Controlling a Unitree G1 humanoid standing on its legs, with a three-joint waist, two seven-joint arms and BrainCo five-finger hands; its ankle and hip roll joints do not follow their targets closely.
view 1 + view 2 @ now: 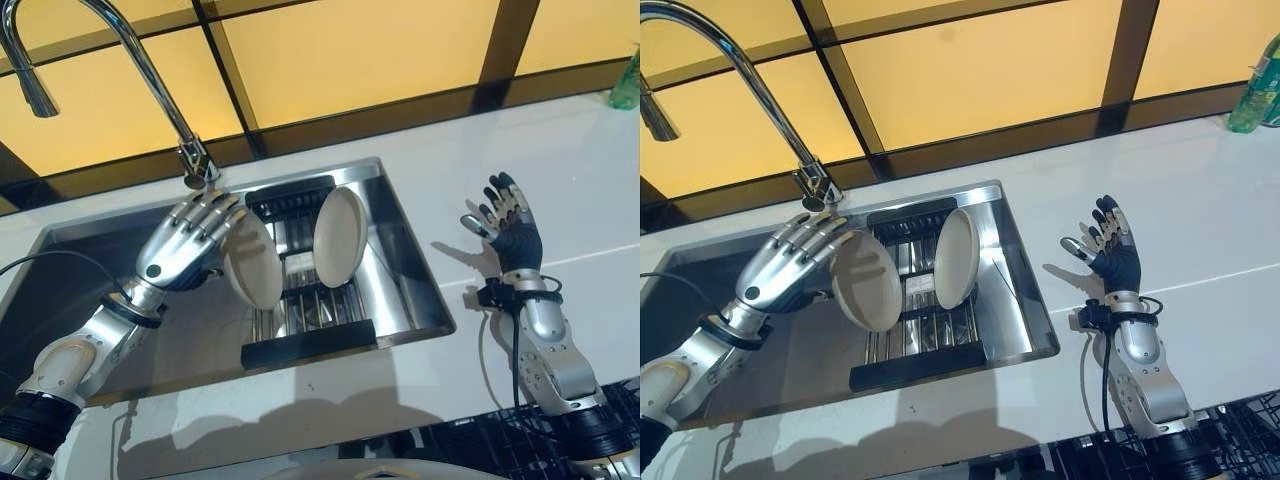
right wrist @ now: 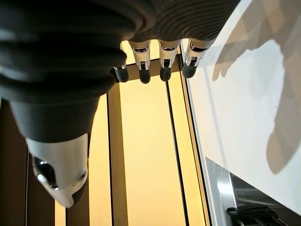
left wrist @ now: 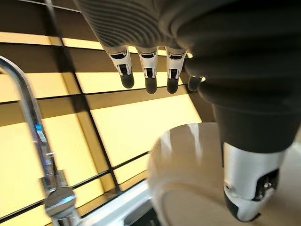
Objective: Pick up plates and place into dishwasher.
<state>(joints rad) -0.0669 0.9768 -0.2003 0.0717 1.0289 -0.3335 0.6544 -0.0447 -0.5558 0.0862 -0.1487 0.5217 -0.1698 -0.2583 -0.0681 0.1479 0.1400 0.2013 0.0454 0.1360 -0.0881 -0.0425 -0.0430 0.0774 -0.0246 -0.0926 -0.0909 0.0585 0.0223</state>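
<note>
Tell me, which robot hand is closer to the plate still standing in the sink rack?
The left. The left hand is at the sink, fingers open at another plate right beside the standing plate. The right hand is open above the counter, past the sink's edge.

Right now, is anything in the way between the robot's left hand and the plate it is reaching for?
No. The left hand is already at the near plate in the sink rack, its fingers over the rim. Nothing sits between them.
</note>
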